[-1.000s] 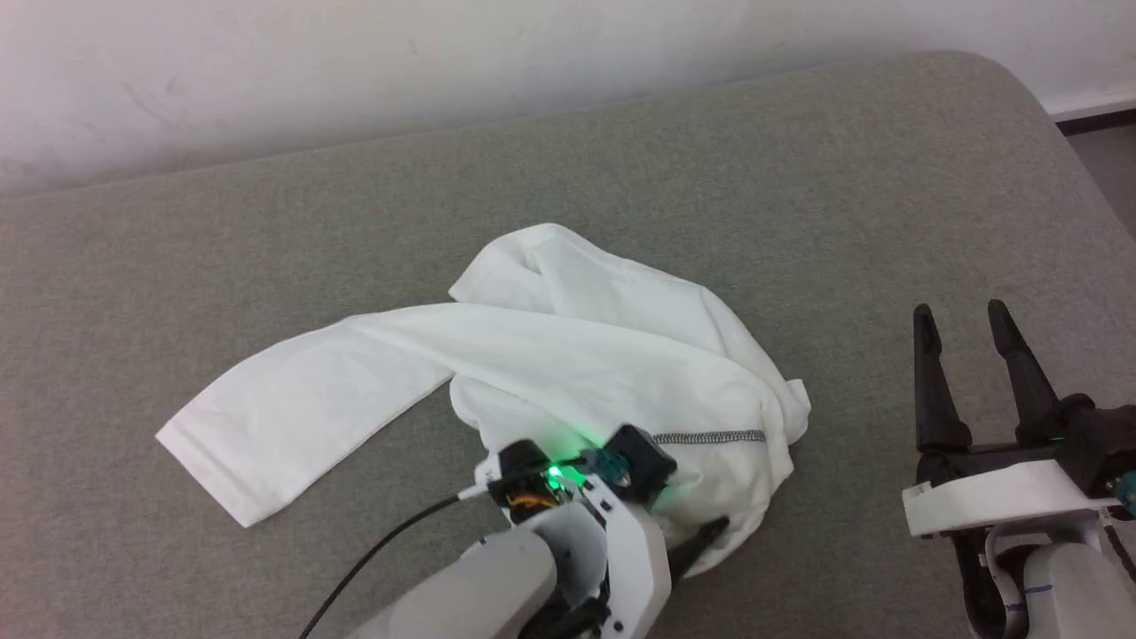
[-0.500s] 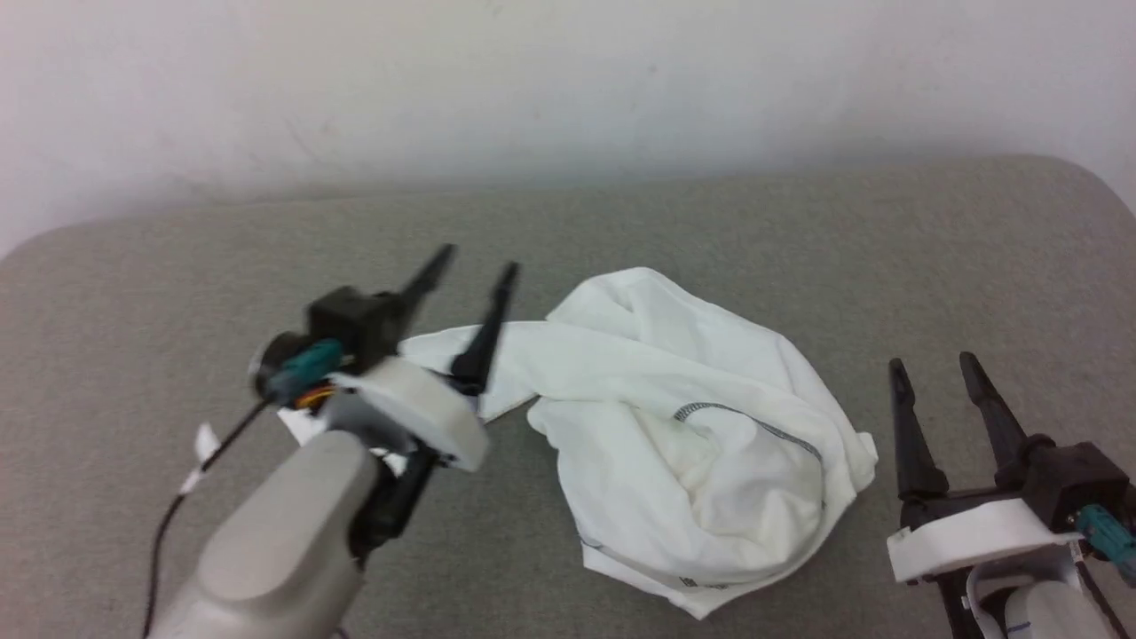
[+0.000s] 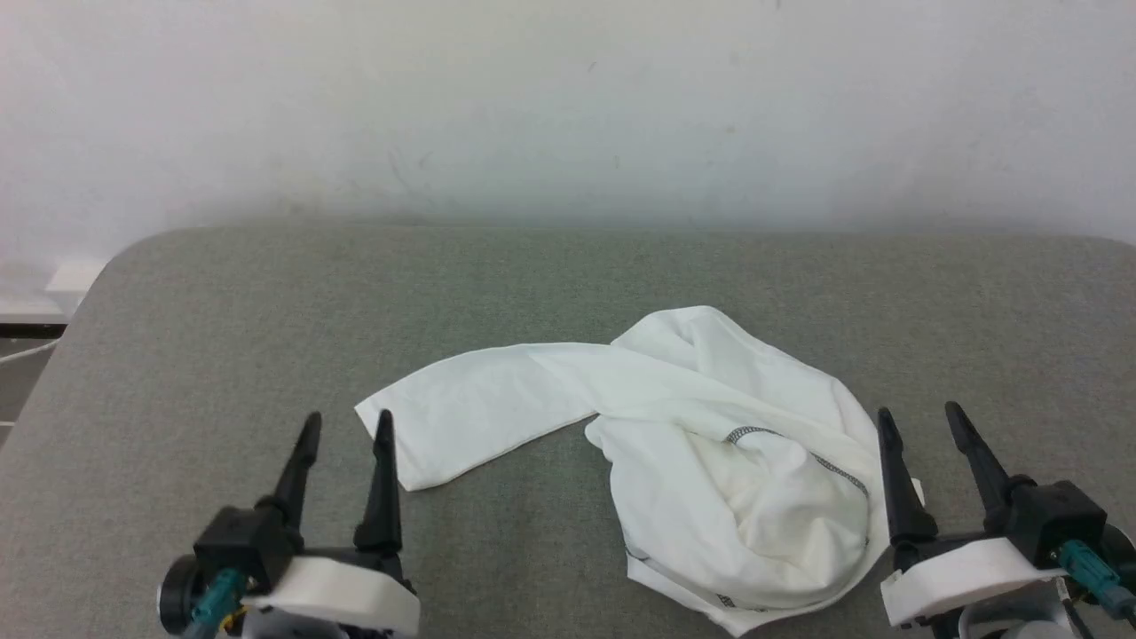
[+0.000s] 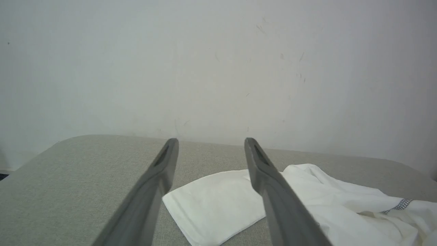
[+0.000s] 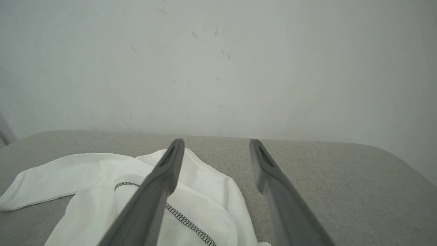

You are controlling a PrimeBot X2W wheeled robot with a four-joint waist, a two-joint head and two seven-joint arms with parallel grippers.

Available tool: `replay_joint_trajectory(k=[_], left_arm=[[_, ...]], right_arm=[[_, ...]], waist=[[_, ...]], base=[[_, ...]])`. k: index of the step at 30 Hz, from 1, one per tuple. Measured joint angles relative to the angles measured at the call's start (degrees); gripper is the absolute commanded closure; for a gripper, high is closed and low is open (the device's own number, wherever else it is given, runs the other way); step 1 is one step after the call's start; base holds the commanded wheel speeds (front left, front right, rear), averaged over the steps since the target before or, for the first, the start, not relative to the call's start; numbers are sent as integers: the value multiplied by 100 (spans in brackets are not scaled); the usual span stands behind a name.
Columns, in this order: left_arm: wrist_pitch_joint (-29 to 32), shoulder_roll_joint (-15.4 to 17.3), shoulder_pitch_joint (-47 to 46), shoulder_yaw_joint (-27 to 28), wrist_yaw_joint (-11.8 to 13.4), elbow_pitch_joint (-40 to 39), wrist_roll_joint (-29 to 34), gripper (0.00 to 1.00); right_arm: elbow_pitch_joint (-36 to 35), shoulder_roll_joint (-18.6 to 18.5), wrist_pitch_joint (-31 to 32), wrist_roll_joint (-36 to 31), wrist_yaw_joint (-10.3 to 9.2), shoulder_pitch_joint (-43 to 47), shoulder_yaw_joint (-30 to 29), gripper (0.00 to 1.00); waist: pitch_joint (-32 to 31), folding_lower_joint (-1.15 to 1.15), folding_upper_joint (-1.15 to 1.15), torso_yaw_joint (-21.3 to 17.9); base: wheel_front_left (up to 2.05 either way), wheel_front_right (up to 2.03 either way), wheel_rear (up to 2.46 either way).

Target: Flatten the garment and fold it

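Observation:
The garment (image 3: 701,461) is a thin white shirt lying crumpled on the grey cushioned surface (image 3: 222,337), bunched at the right with one sleeve stretched out flat to the left. A dark zigzag seam shows on the bunched part. My left gripper (image 3: 347,424) stands open at the lower left, just left of the sleeve's end, holding nothing. My right gripper (image 3: 919,420) stands open at the lower right, beside the bunched edge. The left wrist view has the garment (image 4: 218,205) behind the open left gripper (image 4: 211,143). In the right wrist view the garment (image 5: 102,184) lies left of the open right gripper (image 5: 216,144).
A white wall (image 3: 568,106) rises straight behind the surface. The surface's rounded left corner (image 3: 115,266) drops off to a floor strip with a white object (image 3: 71,277). Bare grey fabric stretches left, right and behind the shirt.
The head camera has tilted up. My left arm has moved away from the shirt's near edge, swung left and risen to the lower left, open. The shirt lies free.

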Motion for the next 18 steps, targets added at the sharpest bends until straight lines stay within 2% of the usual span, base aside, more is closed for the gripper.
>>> replay_joint_trajectory(k=[5,11,15,18], left_arm=[[0,-465,294,292,-364,-99,431,0],[0,-683,280,376,-806,138,758,0],[1,-848,192,449,-987,241,876,0],[0,-976,163,521,-1088,282,936,0]], right_arm=[[59,-3,179,11,0,70,2,0],[246,-14,1647,-234,-2,26,112,0],[142,-226,2466,-153,-3,-277,659,0],[97,-560,3130,-26,-3,-562,1060,0]], waist=[[-14,0,0,140],[-5,1,0,346],[42,2,0,492],[104,1,0,614]], base=[[0,0,0],[0,0,0],[0,0,0],[0,0,0]])
